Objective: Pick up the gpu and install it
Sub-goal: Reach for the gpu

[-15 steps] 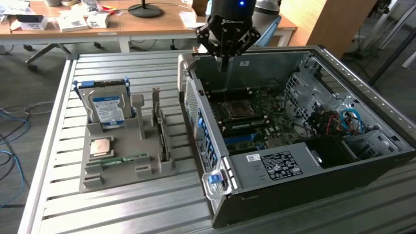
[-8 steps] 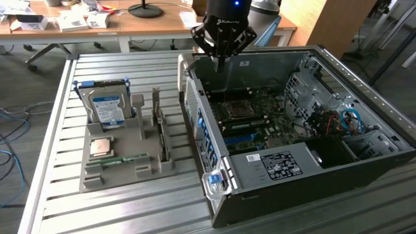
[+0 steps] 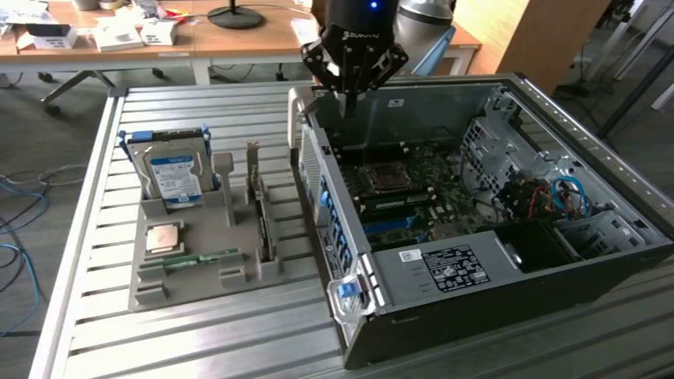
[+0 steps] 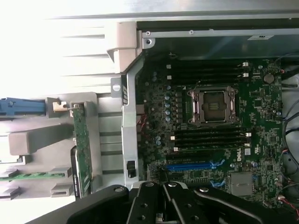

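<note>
The gpu (image 3: 256,201) stands on edge in a slot of the grey holder (image 3: 200,276), its silver bracket at the far end. In the wrist view the gpu (image 4: 81,144) appears as a thin green-edged card beside the case wall. My gripper (image 3: 348,101) hangs above the far left corner of the open computer case (image 3: 474,260), to the right of the gpu and apart from it. Its fingers are shut with nothing between them. In the wrist view the gripper (image 4: 162,187) sits over the motherboard (image 4: 210,140), near the blue card slot (image 4: 191,165).
The holder also carries a silver hard drive (image 3: 174,174) with a blue-white label, a square processor (image 3: 166,237) and a green memory stick (image 3: 200,258). An open CPU socket (image 4: 214,105) lies mid-board. Wooden desks (image 3: 242,39) stand behind the slatted metal table (image 3: 211,339).
</note>
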